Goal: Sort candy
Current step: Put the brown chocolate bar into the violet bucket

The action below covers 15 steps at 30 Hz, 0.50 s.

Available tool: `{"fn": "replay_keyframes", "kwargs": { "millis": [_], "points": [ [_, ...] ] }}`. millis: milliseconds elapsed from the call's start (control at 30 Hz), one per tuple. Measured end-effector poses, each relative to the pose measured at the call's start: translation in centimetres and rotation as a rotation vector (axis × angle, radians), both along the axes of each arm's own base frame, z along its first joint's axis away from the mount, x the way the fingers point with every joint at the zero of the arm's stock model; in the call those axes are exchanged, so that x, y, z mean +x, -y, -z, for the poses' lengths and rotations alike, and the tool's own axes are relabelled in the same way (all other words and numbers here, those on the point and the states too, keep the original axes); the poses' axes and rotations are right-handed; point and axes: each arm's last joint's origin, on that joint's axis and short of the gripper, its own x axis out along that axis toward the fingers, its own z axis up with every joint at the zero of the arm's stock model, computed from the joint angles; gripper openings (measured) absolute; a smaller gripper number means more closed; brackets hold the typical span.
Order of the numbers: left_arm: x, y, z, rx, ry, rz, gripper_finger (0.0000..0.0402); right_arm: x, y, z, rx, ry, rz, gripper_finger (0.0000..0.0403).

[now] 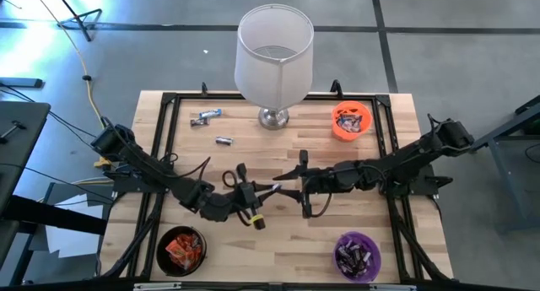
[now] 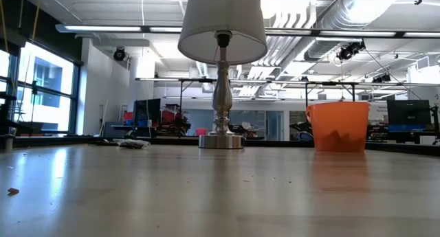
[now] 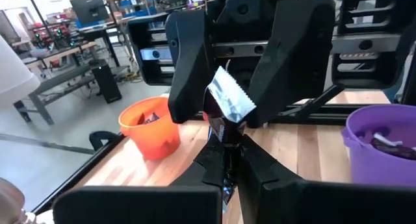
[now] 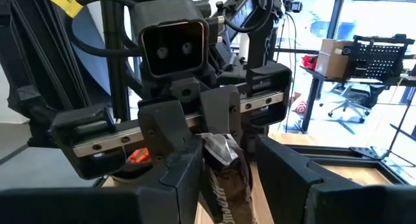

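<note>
High view: going left to right, the black bowl [image 1: 180, 250] of orange-red candy sits at the table's near left corner, and two loose candies [image 1: 206, 116] lie at the far left, a third [image 1: 223, 141] just beside them. The left gripper [image 1: 268, 190] hangs over the table's middle, fingers pressed together on a candy bar [image 3: 229, 100] with a silvery crimped end. The right gripper [image 1: 291, 180] meets it head-on, fingers spread on either side of that same bar [image 4: 224, 160]; whether they touch it I cannot tell. The lamp [image 1: 273, 59] stands at the far edge. The orange bowl [image 1: 351, 121] is far right, the purple bowl [image 1: 358, 255] near right, both holding candy.
</note>
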Motion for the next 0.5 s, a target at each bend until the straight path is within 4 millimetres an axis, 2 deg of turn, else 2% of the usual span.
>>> {"fn": "replay_keyframes", "kwargs": {
  "millis": [167, 367, 500],
  "points": [
    [0.12, -0.24, 0.01, 0.004, -0.002, -0.008, 0.0001, 0.00, 0.00, 0.02, 0.007, -0.002, 0.000, 0.0110],
    [0.12, -0.26, 0.02, 0.025, -0.012, -0.006, 0.0001, 0.00, 0.00, 0.03, -0.001, -0.003, 0.000, 0.0016],
    [0.13, -0.27, 0.01, 0.026, -0.012, -0.007, 0.0013, 0.03, 0.10, 0.03, 0.012, -0.004, 0.004, 0.0022]
  ]
}}
